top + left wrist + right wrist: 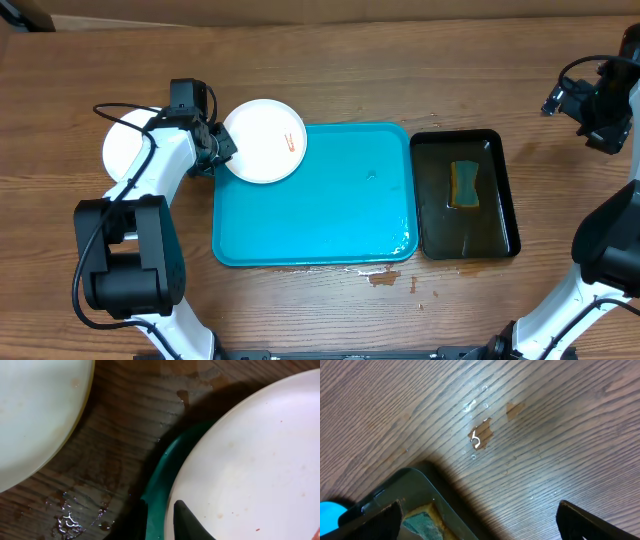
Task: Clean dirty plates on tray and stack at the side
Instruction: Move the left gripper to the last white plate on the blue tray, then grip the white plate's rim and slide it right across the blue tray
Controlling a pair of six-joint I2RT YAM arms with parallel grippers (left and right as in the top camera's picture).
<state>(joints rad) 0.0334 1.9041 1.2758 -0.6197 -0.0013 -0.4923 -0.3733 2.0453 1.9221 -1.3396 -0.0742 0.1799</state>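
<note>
1. We see the turquoise tray (300,240) lying in the middle of the wooden bench (330,70). Its long sides run left to right, and a film of water shines at its front right corner.
2. The smeared plate (262,140) is white with short orange-red streaks near its right edge. It sits at the tray's far left corner and overhangs the rim, so part of it stands over bare bench.
3. The left end effector (222,148) is at that plate's left edge. In the left wrist view its dark fingers (192,522) stand narrow, astride the plate's rim, one lying on the upper face. Whether they actually pinch the plate we cannot tell.
4. A second plate (120,150), pale with a faint yellowish rim, rests on the bench left of the tray and apart from it. The left arm partly covers it in the overhead view.
5. The right end effector (479,509) hangs at the far right, well apart from the plates. Its jaws stand wide with wood grain and part of the black tray and sponge between them, holding nothing.
6. A narrow black tray (480,235) lies just beside the turquoise tray's right side. It holds dark liquid and a yellow-green sponge (463,186).
7. Small puddles (385,278) mark the bench just in front of the turquoise tray's front right corner. More wet spots show near the plates in the left wrist view.
</note>
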